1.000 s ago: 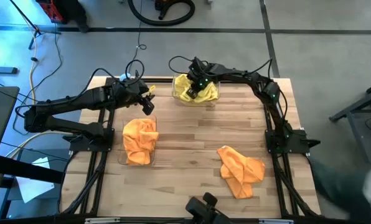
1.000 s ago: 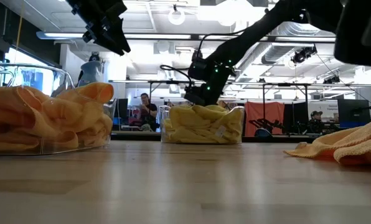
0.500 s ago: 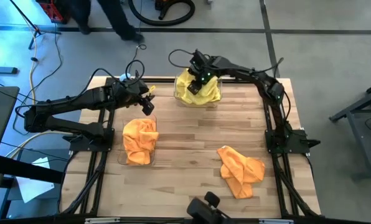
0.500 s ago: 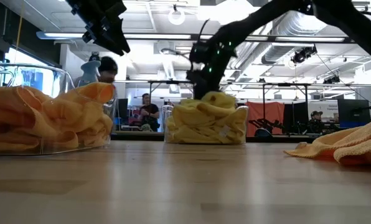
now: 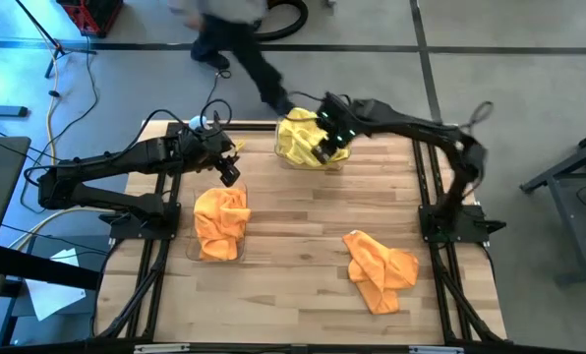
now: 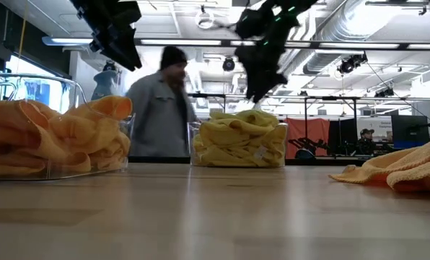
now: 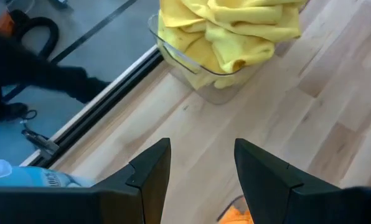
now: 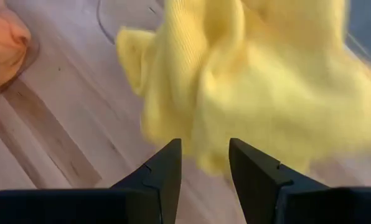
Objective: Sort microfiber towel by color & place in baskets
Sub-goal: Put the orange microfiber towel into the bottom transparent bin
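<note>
Yellow microfiber towels (image 5: 301,138) fill a clear basket (image 6: 276,155) at the table's far middle. My right gripper (image 8: 204,165) hangs open just above that pile (image 8: 260,81), with nothing between its fingers. Orange towels (image 5: 220,221) lie heaped in a second clear basket (image 6: 56,170) at the left. One loose orange towel (image 5: 380,270) lies spread on the wood at the near right. My left gripper (image 7: 201,165) hovers open over the bare wood between the two baskets, holding nothing.
A water bottle with a blue cap (image 5: 200,123) stands at the far left corner behind my left arm. A person (image 6: 161,101) walks past just beyond the table's far edge. Bare wood (image 5: 303,211) lies between the baskets and the loose towel.
My right gripper has risen out of the yellow basket and drawn a little toward the near edge. The yellow towels stay heaped in the basket. A person has walked along the far side of the table, from left toward the middle.
</note>
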{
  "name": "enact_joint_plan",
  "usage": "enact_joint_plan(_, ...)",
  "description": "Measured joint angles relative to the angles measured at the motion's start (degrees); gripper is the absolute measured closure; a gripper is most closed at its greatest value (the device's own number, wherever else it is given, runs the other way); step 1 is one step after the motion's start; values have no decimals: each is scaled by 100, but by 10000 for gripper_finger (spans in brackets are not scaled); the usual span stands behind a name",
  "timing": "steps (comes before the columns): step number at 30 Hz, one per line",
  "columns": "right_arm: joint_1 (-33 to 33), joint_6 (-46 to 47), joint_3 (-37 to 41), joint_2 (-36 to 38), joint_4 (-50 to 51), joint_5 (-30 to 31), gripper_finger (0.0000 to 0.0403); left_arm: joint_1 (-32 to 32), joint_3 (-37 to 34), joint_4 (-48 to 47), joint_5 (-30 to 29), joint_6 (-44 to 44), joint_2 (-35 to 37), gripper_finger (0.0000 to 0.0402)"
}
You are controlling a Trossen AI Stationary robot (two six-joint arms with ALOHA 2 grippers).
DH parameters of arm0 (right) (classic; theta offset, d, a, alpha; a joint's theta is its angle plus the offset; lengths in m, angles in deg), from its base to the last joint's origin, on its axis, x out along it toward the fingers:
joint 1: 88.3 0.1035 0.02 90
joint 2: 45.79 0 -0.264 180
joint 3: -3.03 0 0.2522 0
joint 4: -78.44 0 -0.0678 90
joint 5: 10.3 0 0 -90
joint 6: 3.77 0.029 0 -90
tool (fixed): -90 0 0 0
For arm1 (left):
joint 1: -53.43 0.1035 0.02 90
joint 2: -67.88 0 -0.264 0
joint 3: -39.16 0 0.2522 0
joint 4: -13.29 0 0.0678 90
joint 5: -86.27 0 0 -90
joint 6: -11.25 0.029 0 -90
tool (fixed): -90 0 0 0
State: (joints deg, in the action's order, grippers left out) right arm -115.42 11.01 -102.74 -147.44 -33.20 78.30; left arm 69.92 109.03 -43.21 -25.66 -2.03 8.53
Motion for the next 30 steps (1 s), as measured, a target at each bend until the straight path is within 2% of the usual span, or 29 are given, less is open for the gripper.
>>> enact_joint_plan(4, 559, 1067, 1448, 1193, -403, 358, 272, -4, 0, 4, 166, 3, 0, 234)
enact_joint_plan(8, 1403, 2622, 2631, 2299, -466, 779, 272, -4, 0, 8, 249, 2, 0, 234)
enact_joint_plan(13, 2702, 4832, 3755, 3118, -470, 1223, 272, -4, 0, 9, 445, 2, 0, 234)
enact_joint_plan(21, 4572, 7226, 4572, 3097, -424, 1203, 272, -291, 0, 168, 855, 82, 0, 234)
enact_joint_plan(25, 5210, 7759, 4692, 2977, -381, 1136, 272, -746, 0, 546, 960, 2, -2, 234)
enact_joint_plan(30, 5702, 7972, 5014, 2776, -616, 1045, 273, -1396, 0, 1178, 810, -154, -169, 234)
